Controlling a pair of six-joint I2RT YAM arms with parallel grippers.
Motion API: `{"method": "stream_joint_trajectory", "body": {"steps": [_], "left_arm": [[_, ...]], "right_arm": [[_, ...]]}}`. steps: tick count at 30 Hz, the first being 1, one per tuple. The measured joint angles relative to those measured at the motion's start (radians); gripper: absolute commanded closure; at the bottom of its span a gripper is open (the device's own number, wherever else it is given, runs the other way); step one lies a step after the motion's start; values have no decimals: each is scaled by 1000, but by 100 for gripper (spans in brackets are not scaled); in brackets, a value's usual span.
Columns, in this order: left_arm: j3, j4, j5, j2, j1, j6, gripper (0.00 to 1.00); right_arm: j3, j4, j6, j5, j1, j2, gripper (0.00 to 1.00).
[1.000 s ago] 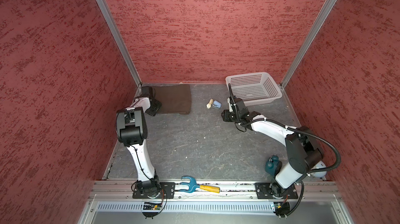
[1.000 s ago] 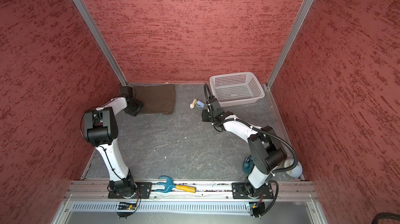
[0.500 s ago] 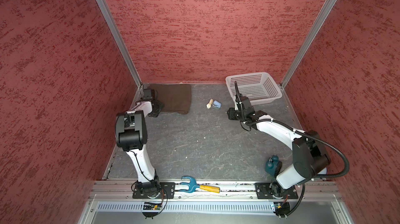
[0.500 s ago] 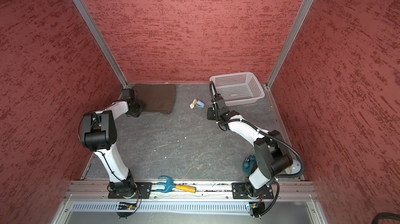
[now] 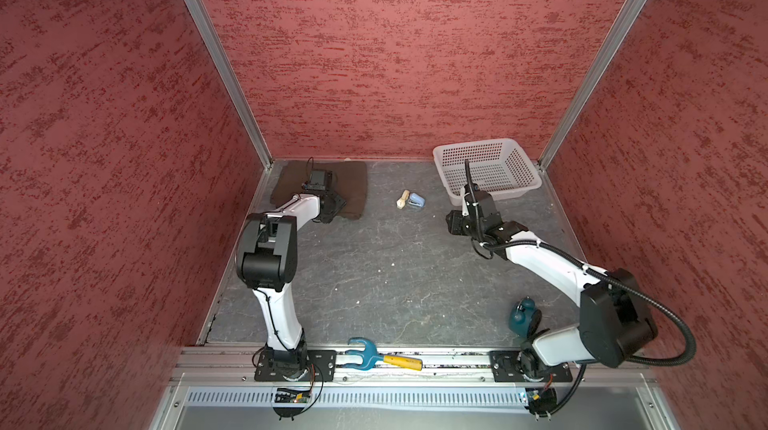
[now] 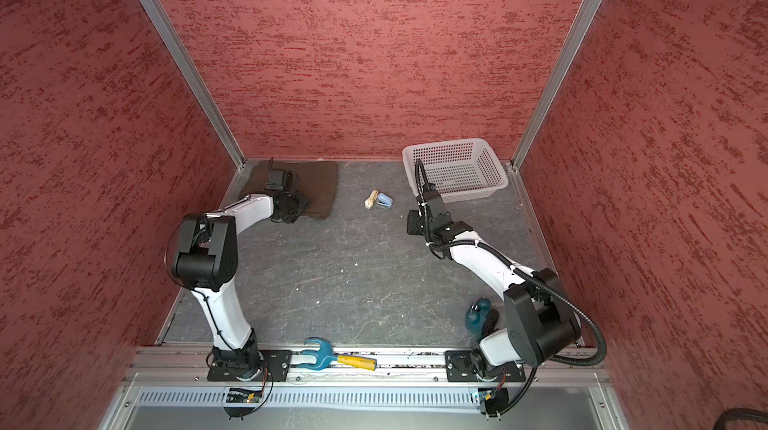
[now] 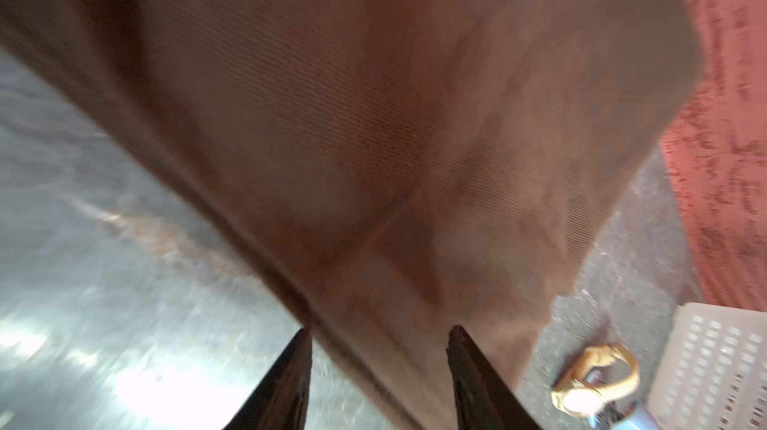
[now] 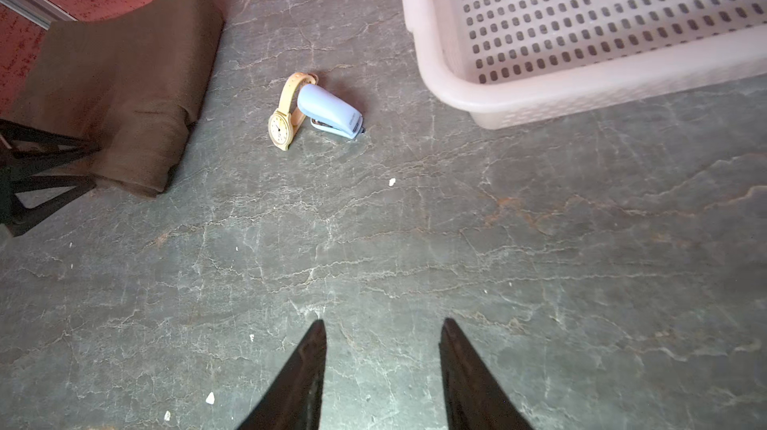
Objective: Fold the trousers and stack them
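The trousers [image 5: 353, 183] [image 6: 322, 183] lie folded into a dark olive-brown pad in the back left corner, seen in both top views. My left gripper [image 5: 330, 206] [image 6: 293, 208] hangs low over their near edge. In the left wrist view the cloth [image 7: 373, 116] fills much of the frame. Its edge runs between the tips of the left gripper [image 7: 379, 330], which is open and holds nothing. My right gripper [image 5: 453, 222] [image 6: 412, 222] [image 8: 382, 322] is open over bare floor, in front of the basket. The right wrist view shows the trousers [image 8: 124, 87] with the left fingers [image 8: 41, 166] at their near end.
A white perforated basket [image 5: 498, 194] [image 6: 457, 196] [image 8: 539, 95] stands at the back right. A tan wristwatch [image 5: 401, 199] [image 8: 284, 116] and a light blue stapler [image 5: 416, 201] [image 8: 332, 110] lie mid-back. A teal object [image 5: 521, 316] sits by the right arm's base. A blue and yellow tool [image 5: 374, 359] rests on the front rail.
My left gripper has moved right from the trousers' left side to over their near edge. The right gripper has shifted slightly right, toward the basket.
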Motion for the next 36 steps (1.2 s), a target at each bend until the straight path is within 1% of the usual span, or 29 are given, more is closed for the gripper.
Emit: {"method": "stream_joint_trajectory", "body": {"steps": [5, 11, 16, 19, 21, 23, 25, 26, 28, 29, 30, 32, 35, 36], "left_arm": [[84, -27, 0, 86, 2, -5, 50], [178, -50, -4, 127, 19, -1, 50], [186, -55, -10, 127, 45, 21, 50], [155, -59, -27, 95, 44, 39, 50], [117, -68, -39, 42, 37, 53, 50], [74, -79, -66, -53, 21, 74, 49], [43, -84, -107, -162, 0, 102, 46], [32, -84, -134, -223, -15, 120, 44], [14, -74, -193, -361, -54, 168, 37], [6, -63, -219, -414, -69, 185, 34], [-6, -46, -248, -480, -90, 208, 30], [-43, -12, -292, -598, -120, 238, 26], [-151, 42, -364, -762, -133, 272, 14], [-201, 57, -392, -816, -134, 277, 9]], "right_arm": [[-8, 9, 0, 18, -5, -22, 54], [-10, 11, 0, 23, -16, -20, 54], [-10, 11, -1, 23, -19, -16, 54], [-10, 10, -10, 26, -24, -16, 52], [-9, 4, -28, 36, -27, -19, 51], [-3, -13, -56, 53, -29, -32, 50], [1, -26, -86, 81, -29, -69, 45], [2, -32, -101, 97, -29, -92, 41], [2, -38, -142, 147, -30, -171, 28], [3, -37, -155, 172, -29, -204, 11], [3, -31, -172, 206, -30, -252, 1], [3, -16, -200, 267, -31, -330, 1], [-4, 19, -228, 365, -31, -435, 1], [-14, 34, -235, 401, -31, -469, 1]]}}
